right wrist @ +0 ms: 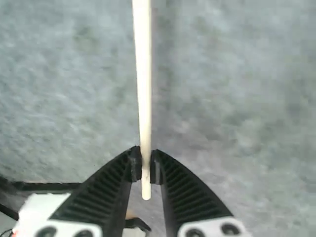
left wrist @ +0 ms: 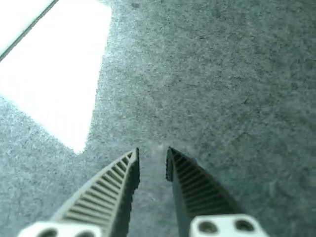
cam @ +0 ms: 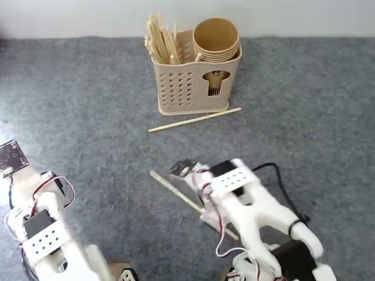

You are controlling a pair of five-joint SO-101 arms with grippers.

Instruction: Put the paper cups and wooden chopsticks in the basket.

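Observation:
The beige perforated basket (cam: 190, 88) stands at the back of the grey mat. It holds a bundle of wooden chopsticks (cam: 164, 38) and a stack of paper cups (cam: 216, 38). One loose chopstick (cam: 194, 120) lies just in front of the basket. Nearer the front, my right gripper (right wrist: 144, 163) (cam: 186, 171) is shut on another chopstick (right wrist: 141, 74) (cam: 167, 184) near one end, and the long part points away from the wrist. I cannot tell whether it is off the mat. My left gripper (left wrist: 153, 153) (cam: 12, 155) sits at the front left, slightly open with nothing between its fingers.
The grey mat (cam: 88, 105) covers the table. A bright white surface (left wrist: 49, 74) lies beyond the mat's edge close to the left gripper. A black cable (cam: 281, 184) runs beside the right arm.

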